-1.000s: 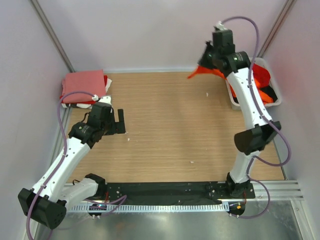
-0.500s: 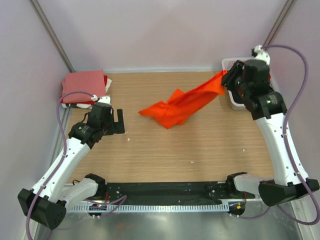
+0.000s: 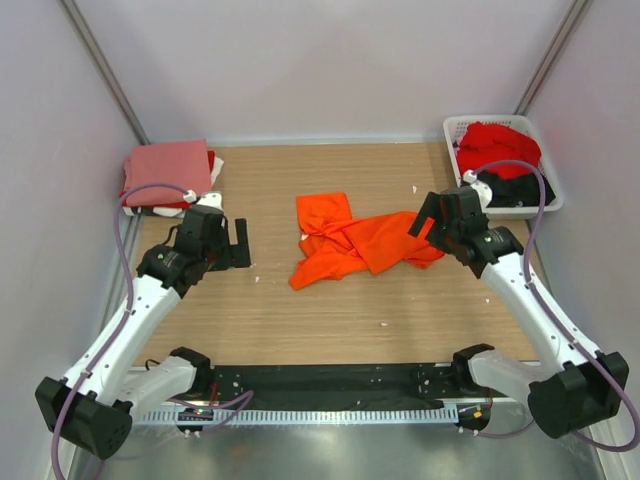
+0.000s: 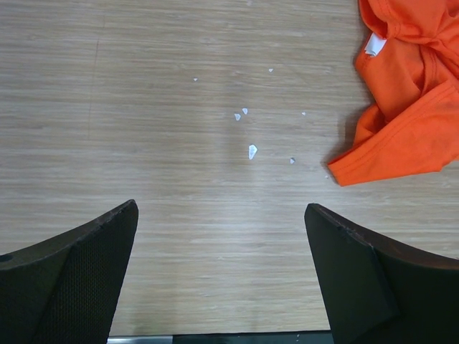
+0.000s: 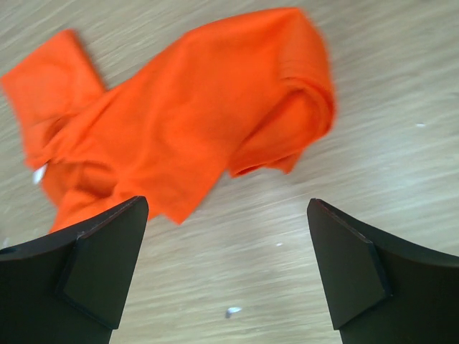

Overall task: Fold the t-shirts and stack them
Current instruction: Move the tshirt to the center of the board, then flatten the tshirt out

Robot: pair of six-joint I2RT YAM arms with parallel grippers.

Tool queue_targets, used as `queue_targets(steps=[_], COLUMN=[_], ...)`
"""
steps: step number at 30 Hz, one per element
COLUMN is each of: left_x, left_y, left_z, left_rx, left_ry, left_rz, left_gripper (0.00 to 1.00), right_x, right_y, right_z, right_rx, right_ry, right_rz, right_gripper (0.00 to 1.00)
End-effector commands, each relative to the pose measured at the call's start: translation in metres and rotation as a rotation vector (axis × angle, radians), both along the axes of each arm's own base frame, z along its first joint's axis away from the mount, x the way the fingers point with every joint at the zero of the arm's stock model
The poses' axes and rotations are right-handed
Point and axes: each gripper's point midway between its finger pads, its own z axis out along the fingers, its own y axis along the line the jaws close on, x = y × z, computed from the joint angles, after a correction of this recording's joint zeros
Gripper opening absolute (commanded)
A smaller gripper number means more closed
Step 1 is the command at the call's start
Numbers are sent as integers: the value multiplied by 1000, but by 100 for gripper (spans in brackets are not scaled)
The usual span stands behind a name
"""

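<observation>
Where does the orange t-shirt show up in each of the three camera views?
Top external: the orange t-shirt lies crumpled at mid-table.
Left wrist: it sits in the upper right corner, cut off by the frame edge.
Right wrist: it spreads across the upper left and centre.
Shared landmark: the wood-grain table it lies on shows in all three views.

Orange t-shirt point(image 3: 352, 245), basket point(image 3: 452, 135) on wooden table point(image 3: 330, 315)
</observation>
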Motion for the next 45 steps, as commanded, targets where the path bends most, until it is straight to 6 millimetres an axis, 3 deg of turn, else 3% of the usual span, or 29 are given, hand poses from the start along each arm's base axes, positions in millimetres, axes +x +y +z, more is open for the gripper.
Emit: queue_targets(steps=[1,4,7,8,11,13,14,15,17,18,21,33,41,43,45], left_x=[-1,-6,-12,-5,-2,10,21,21,31,30,32,15,-7,-6,-6], left_y=[-16,-37,-74,-86,-103,-114,-124,-124,-134,-135,-149,-154,-149,-147,-142], left_z=[0,-10,-29,-34,-63,-77,-74,-94,-100,-117,-134,-161,-167,-160,-154], left_rx=[-67,-121,-175,-212,-235,-278,-317,-296,-317,-297,-348,-424,-428,-429,-405], left_ry=[11,60,86,78,104,62,11,36,11,45,65,76,95,78,68], left_rz=[-24,-56,-109,-93,-94,-101,-116,-115,-139,-144,-170,-174,-179,-177,-163], left_gripper=[99,97,96,96,95,93,92,90,88,87,84,56,40,38,26], right_x=[-1,-11,-20,-24,-31,-37,-39,-41,-47,-49,-56,-60,-60,-61,-60], right_y=[38,53,60,61,61,63,62,63,59,58,55,56,57,58,59], right_z=[10,-14,-30,-36,-38,-36,-35,-33,-28,-27,-24,-34,-44,-45,-45], right_rx=[65,78,96,94,90,99,96,99,97,93,93,83,80,82,87], right_ry=[-77,-21,-4,9,16,17,14,13,7,4,0,26,48,52,54], right_rz=[82,130,162,172,192,212,220,230,233,240,246,271,276,278,278], right_gripper=[100,100,100,100,100,100,100,100,100,100,100,100,100,100,100])
